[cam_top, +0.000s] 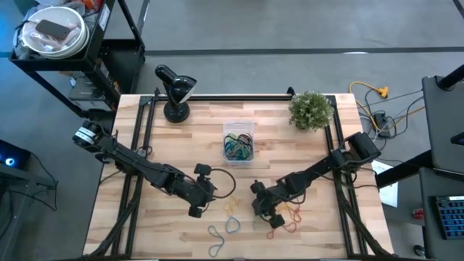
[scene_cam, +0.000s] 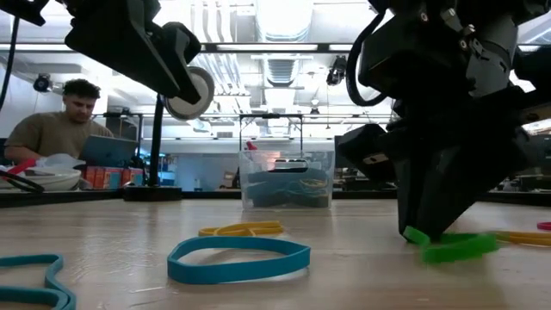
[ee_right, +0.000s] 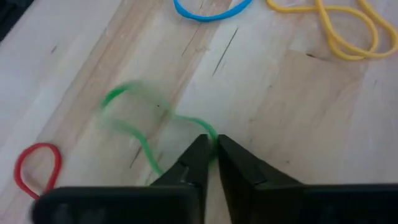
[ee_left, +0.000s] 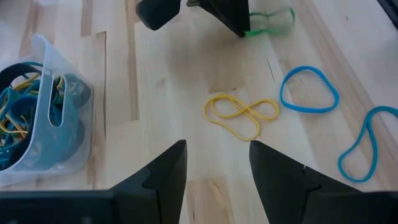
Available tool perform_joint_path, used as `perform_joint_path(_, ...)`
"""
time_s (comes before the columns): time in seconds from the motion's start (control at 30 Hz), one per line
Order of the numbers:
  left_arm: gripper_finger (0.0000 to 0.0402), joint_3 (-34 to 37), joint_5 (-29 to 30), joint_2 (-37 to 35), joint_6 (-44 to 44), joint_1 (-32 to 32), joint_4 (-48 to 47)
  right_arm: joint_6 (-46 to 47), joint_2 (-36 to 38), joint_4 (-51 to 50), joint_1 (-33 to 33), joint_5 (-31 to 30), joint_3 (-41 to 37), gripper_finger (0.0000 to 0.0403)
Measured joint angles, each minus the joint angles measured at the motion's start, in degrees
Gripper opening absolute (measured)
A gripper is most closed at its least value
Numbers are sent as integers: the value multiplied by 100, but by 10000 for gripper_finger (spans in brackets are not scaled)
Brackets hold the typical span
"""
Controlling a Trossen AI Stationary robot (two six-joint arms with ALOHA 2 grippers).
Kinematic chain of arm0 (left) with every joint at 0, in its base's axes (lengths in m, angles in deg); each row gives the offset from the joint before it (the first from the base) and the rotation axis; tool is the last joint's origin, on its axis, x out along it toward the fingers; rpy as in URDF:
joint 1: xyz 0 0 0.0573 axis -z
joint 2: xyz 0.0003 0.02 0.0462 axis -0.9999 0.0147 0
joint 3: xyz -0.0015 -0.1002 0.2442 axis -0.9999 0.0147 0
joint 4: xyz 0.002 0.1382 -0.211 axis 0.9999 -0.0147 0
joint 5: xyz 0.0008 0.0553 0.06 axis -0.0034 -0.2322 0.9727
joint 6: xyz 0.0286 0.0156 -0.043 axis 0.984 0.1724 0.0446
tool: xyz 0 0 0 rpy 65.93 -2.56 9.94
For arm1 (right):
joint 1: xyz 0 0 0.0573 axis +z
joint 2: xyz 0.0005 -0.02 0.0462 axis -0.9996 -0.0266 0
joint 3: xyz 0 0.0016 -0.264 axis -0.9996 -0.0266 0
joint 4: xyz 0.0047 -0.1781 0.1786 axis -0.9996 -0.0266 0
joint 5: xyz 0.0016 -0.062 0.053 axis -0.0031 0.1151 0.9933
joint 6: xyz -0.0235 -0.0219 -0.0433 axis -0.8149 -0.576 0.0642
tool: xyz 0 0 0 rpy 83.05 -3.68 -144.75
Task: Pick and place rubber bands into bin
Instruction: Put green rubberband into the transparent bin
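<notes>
Toward the front edge of the worktop [cam_top: 145,225], right of centre: right claw [ee_right: 211,144], fingers pressed together on one end of a green band [ee_right: 134,118], the rest of the loop trailing on the wood. Left claw [ee_left: 214,163]: fingers spread, holding nothing, hovering left of centre near the front edge, pointed toward a yellow band [ee_left: 239,113] twisted into a figure of eight. Bin [cam_top: 238,141]: clear tub, standing at mid-worktop toward the back edge, already holding a tangle of bands, mostly blue and yellow with some black. Loose stock on the wood: one blue loop [ee_left: 309,89] just beside the yellow one; a second, longer blue loop [ee_left: 364,143] nearer the front edge; a red band [ee_right: 37,168] and further red or orange bands near the right claw, count uncertain. Other items: black desk lamp [cam_top: 174,90] at the back left corner, small green plant [cam_top: 312,110] at the back right corner. Task status, by judgement: partly done. A good batch is binned; the green band is gripped but not yet carried over; at least five or six bands remain to collect.
</notes>
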Motion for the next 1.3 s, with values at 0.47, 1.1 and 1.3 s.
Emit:
perform_joint_path(0.47,160,7,-4,0,-4,0,6,-571,294,-94,118,-577,147,8)
perform_joint_path(1.1,160,22,-8,0,-15,7,50,-2938,1019,-272,-213,-4828,714,8)
perform_joint_path(1.3,160,24,-8,0,-14,7,43,-2915,1021,-190,-829,-5034,748,8)
